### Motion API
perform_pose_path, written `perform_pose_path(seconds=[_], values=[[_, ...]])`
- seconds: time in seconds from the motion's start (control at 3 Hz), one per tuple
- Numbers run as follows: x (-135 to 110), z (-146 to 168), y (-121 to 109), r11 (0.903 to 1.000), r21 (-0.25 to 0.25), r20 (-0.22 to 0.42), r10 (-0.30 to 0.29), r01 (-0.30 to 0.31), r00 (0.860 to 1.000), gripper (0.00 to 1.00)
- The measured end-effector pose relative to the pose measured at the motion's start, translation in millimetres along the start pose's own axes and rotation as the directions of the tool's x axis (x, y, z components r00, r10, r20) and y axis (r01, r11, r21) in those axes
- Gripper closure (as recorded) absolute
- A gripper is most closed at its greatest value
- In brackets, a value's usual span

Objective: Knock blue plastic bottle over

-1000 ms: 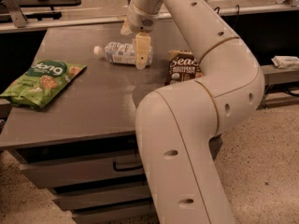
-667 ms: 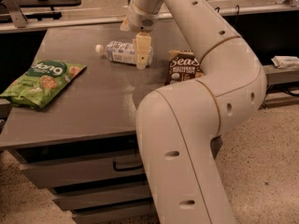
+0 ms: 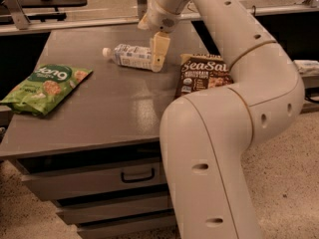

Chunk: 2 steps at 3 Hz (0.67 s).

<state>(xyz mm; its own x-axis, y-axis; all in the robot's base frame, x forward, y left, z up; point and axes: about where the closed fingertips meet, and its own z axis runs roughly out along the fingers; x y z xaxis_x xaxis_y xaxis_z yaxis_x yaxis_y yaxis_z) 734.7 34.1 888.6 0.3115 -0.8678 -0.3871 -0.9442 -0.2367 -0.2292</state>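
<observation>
Little has moved since 1.0 s ago: bottle lies as it did, gripper perhaps a shade further right.

- Bottle: on its side on the table, back-centre, cap pointing left, base toward the right.
- Gripper: low over the table at the bottle's base end, its tan part overlapping that end in view (looks to be against it; true contact not certain). How wide it stands: cannot tell.
- Arm: rises from front right, bends back over the table's right side.
- Green bag: flat at the left edge, well apart from the bottle.
- Brown bag: just right of the gripper, lower part hidden behind the arm.
- Drawers under the table, shut.
</observation>
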Motion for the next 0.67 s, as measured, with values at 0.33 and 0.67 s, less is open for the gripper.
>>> perform_pose_path(seconds=[0.33, 0.67], values=[[27, -35, -3, 0.9787, 0.102, 0.149, 0.162, -0.178, 0.975, 0.00], [78, -87, -17, 0.8877, 0.253, 0.315, 0.300, -0.385, 0.900, 0.00]])
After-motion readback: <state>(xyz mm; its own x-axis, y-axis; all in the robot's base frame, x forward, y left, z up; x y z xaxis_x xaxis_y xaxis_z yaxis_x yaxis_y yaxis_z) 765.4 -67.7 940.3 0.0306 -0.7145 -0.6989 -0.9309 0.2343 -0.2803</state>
